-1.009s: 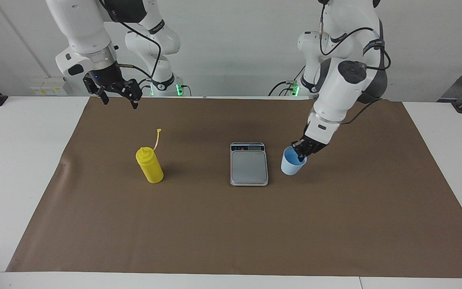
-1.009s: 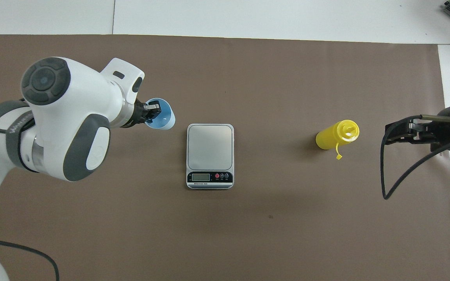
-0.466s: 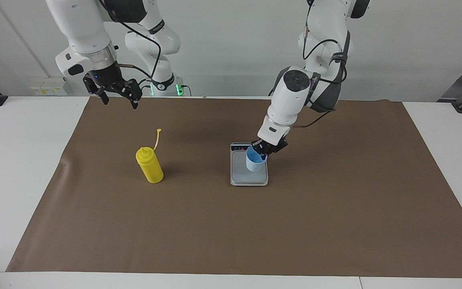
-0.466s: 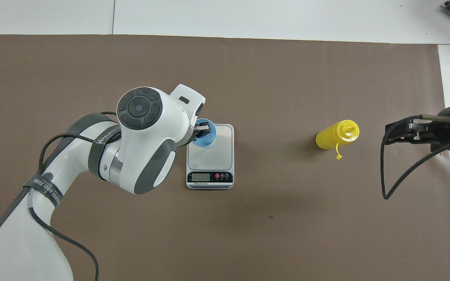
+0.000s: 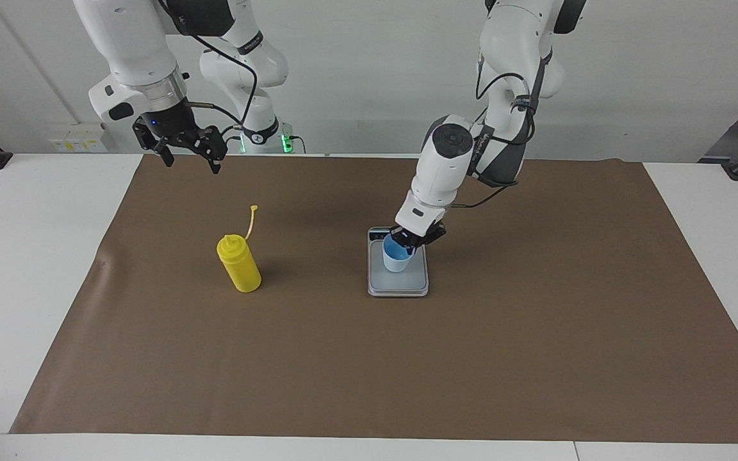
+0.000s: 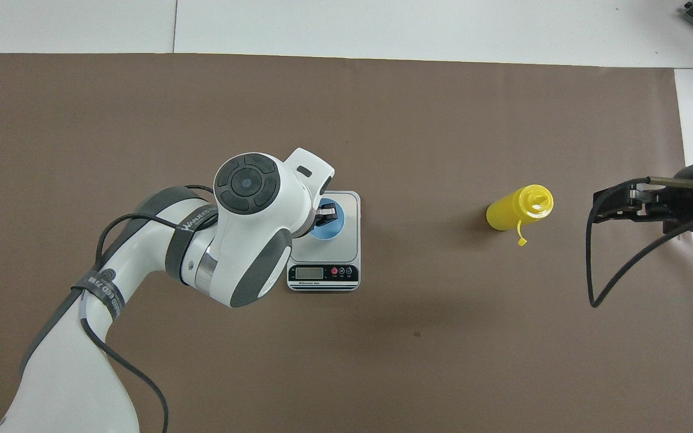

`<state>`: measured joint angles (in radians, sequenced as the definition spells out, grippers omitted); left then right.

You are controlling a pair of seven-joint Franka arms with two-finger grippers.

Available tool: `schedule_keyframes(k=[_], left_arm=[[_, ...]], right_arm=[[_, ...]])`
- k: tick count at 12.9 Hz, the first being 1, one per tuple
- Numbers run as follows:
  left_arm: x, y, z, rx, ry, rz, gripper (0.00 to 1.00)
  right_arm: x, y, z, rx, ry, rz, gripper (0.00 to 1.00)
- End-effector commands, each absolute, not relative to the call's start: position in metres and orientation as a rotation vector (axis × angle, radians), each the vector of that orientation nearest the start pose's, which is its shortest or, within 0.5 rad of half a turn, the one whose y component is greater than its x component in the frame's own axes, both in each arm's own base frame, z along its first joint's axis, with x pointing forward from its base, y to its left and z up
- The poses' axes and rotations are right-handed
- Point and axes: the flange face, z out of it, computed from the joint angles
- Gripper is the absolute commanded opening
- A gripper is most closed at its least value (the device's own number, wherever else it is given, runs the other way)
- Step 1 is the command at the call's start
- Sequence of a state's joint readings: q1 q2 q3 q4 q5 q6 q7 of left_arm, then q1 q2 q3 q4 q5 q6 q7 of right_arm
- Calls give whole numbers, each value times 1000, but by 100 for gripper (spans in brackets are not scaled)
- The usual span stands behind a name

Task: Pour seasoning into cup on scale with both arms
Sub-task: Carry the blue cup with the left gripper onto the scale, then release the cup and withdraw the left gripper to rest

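A: Yellow bottle (image 5: 238, 263) stands upright on the brown mat (image 5: 535, 358), toward the right arm's end; the right gripper (image 5: 190, 153) waits spread wide and empty above the mat's edge, likely for pouring.

B: And the cup (image 5: 396, 255)?

A: On the scale (image 5: 398, 286) now, left gripper (image 5: 406, 245) pinching its rim. A second ago it was in the air beside the scale.

One camera looked from high across the bench (image 5: 36, 269) toward the robots; another looked steeply down from above them. Both covered the brown mat (image 5: 369, 358).
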<state>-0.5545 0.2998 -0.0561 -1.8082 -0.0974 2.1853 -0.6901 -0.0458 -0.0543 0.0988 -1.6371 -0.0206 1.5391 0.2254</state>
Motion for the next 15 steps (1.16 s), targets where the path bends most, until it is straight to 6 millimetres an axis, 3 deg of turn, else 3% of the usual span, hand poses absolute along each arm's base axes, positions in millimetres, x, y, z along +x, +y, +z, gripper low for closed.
schedule_keyframes(k=[1,4,5,6,8,11,15], left_arm=[[522,-366,382,-3258,-241,-33,0],[522,-364,381,-3241,-216,-46,0],[522,-363,380,-3239,-212,-45,43],[526,-359,382,-3235,-215,-51,99],[532,-346,401,-3216,-211,-101,100],[549,-300,459,-3194,-247,-135,100],[569,-213,484,-3165,-132,-101,100]], right_arm=[[530,24,619,-3162,254,75,100],[530,25,619,-3162,251,75,100],[530,25,619,-3162,251,75,100],[530,25,619,-3162,251,75,100],[530,25,619,-3162,251,75,100],[530,24,619,-3162,254,75,100],[530,24,619,-3162,254,75,100]])
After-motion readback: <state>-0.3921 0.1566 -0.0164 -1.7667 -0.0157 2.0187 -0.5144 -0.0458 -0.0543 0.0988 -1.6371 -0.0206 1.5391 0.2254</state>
